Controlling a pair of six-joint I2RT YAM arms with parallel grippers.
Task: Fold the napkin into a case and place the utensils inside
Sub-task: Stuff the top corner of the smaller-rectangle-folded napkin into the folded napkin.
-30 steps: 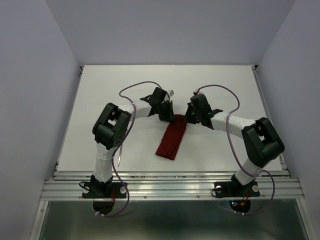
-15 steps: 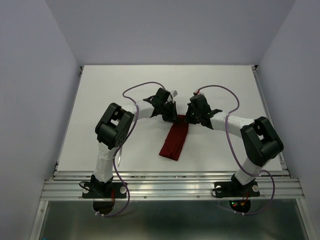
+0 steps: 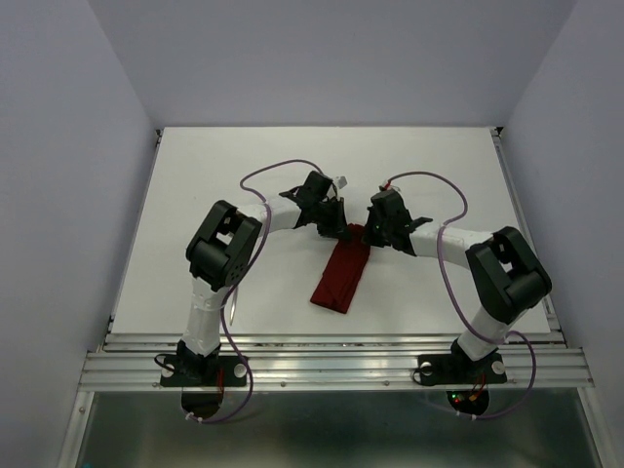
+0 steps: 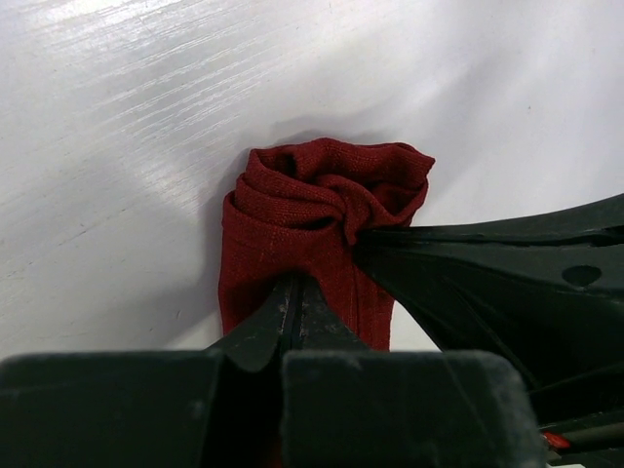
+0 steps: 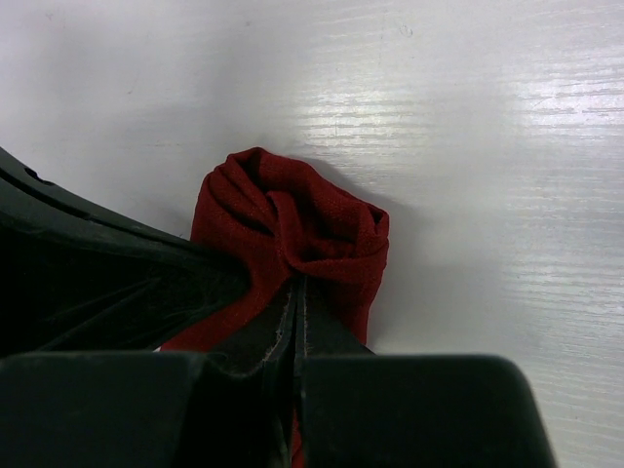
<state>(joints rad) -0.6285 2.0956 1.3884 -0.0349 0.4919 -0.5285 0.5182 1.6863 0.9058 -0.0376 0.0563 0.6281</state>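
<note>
White table (image 3: pixel 195 195), pale walls all round, and both arms are reaching in to the middle of it. The napkin (image 3: pixel 341 275) is already down to a narrow dark red strip running from the middle of the table back toward the arms, tilted a little to the left at its near end. So the folding looks mostly done, I'd say.

Up at the far end, the left claw (image 4: pixel 293 288) is pinched tight on the cloth, fingers closed right down on the folds. The right claw (image 5: pixel 295 285) is doing the same from the other side, jaws clamped on that same bunched end. The two claws are almost touching there, and the cloth puckers up between them.

What's left? The filling. One slim silver utensil (image 3: pixel 234 300) lies by the left arm near the front edge, well apart from the strip, and its partner I can't find from here. Nothing is tucked inside as far as I can see.

Compared with a second ago, the claws have barely moved and the far end is still bunched up. The whole strip has slid a touch to the right with them, its near end dragged along.
</note>
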